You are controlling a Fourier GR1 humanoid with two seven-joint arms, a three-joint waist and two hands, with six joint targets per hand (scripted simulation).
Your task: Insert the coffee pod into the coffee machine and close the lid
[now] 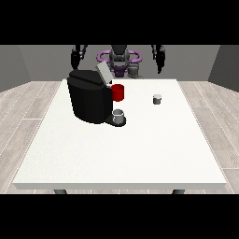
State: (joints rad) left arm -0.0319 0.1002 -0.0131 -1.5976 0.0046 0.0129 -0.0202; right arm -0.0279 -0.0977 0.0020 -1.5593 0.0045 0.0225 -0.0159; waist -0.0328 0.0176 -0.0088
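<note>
front view | black coffee machine (88, 100) sitting at table's (140, 154) 10 o'clock, lid (103, 73) standing raised | grey cup (119, 115) resting on its tray | coffee pod (158, 99) lying at 2 o'clock, apart | hand at view's left (75, 58) and hand at view's right (160, 59) hanging raised, holding nothing; finger state: cannot tell

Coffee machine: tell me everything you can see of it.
The coffee machine is a black, blocky body with rounded edges, standing upright on the white table at the view's left half. Its grey lid is raised and tilted back, so it stands open. A red part sticks out at its front, above a low black base that carries a small grey cup. Neither hand touches it.
</note>
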